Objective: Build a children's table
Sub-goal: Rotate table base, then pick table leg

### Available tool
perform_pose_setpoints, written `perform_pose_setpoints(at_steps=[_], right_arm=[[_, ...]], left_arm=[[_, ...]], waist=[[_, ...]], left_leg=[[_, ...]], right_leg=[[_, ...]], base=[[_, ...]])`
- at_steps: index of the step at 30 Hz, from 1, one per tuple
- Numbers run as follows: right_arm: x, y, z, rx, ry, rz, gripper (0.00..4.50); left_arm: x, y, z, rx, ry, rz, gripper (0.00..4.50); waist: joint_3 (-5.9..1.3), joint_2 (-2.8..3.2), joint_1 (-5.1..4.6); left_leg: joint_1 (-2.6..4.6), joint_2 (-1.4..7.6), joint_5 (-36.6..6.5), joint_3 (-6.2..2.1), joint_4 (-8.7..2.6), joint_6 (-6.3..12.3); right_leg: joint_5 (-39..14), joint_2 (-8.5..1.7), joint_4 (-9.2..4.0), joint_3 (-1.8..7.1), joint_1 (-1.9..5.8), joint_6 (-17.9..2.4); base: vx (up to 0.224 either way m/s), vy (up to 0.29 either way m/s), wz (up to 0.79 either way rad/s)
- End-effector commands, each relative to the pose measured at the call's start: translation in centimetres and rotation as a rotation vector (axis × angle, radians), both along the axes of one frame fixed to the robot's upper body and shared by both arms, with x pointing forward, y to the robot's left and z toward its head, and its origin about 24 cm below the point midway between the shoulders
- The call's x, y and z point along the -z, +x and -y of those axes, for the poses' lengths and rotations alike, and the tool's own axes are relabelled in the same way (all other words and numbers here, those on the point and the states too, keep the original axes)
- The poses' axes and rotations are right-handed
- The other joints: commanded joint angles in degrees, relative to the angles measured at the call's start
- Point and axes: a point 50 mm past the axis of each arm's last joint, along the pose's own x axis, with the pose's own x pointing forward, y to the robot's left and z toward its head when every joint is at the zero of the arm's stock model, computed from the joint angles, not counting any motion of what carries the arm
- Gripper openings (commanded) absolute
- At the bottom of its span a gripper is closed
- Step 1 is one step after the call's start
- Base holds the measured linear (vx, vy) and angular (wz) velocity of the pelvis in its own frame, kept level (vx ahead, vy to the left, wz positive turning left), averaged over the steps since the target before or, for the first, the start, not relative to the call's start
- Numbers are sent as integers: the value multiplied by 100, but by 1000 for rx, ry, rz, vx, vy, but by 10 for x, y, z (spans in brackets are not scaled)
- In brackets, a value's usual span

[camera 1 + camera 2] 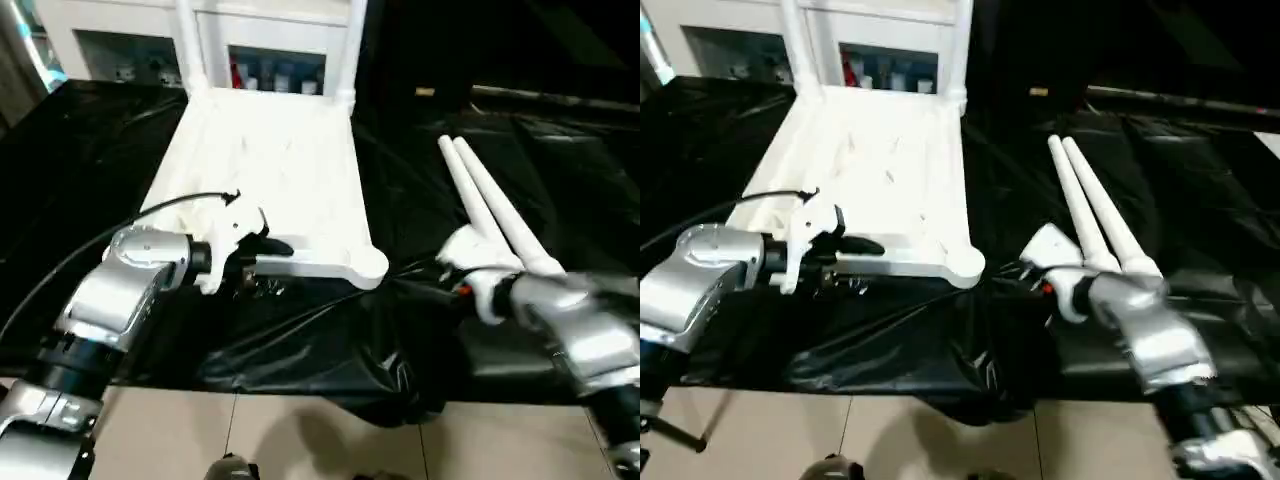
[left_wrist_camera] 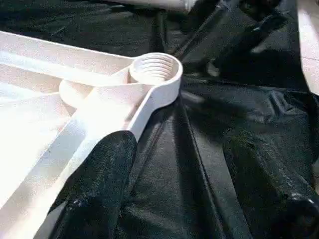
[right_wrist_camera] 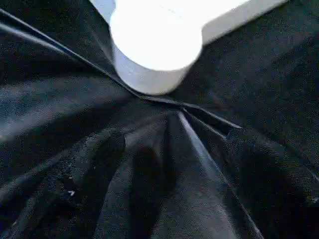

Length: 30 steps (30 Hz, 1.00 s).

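On the black cloth point(image 1: 330, 340): your tabletop point(image 1: 270, 170) lies ribs-up; two loose legs point(image 1: 490, 210) lie right of it.
Left gripper point(image 2: 174, 174): fingers spread, straddling the near rim beside the corner socket point(image 2: 155, 69).
Right gripper point(image 3: 169, 179): fingers spread, holding nothing.

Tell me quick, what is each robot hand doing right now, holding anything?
Left gripper: open, one finger over the tabletop edge, gripping nothing.
Right gripper: open, empty, above the black cloth.
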Motion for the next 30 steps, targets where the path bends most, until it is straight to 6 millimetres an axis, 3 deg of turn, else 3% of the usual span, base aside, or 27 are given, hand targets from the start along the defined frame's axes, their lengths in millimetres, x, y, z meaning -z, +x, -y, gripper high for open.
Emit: perform_pose_setpoints(at_steps=[1, 8, 18, 26, 30], right_arm=[[4, 4, 1, 2, -53, 24, 386], [21, -4, 7, -33, -94, -53, 386], [39, -15, 28, -57, -198, -125, 386], [31, -26, 46, -99, -224, -167, 386], [21, -30, 49, -131, -206, -172, 386]], left_arm=[[-1, -2, 1, 3, 13, 15, 328], [1, -4, -2, -24, 10, 21, 328], [4, -9, -7, -39, 25, 2, 328], [3, -12, -9, -36, 38, 5, 328], [2, -13, -10, -35, 43, 5, 328]], waist=[[-361, 31, -49], [-355, 9, -74], [-345, 32, -124], [-324, 36, -143], [-327, 31, -146]], left_leg=[[181, 165, -1826, -99, -426, -282], [167, 166, -1868, -101, -424, -228], [191, 168, -2132, -116, -435, -247], [225, 176, -2451, -132, -431, -226], [207, 183, -2437, -145, -441, -204]], right_leg=[[-1797, -274, -453, 248, 179, -953], [-1915, -266, -470, 251, 184, -891], [-2104, -254, -498, 243, 167, -891], [-2473, -253, -560, 239, 138, -804], [-2452, -253, -553, 237, 154, -779]], base=[[0, 0, 0], [0, 0, 0], [0, 0, 0], [0, 0, 0], [0, 0, 0]])
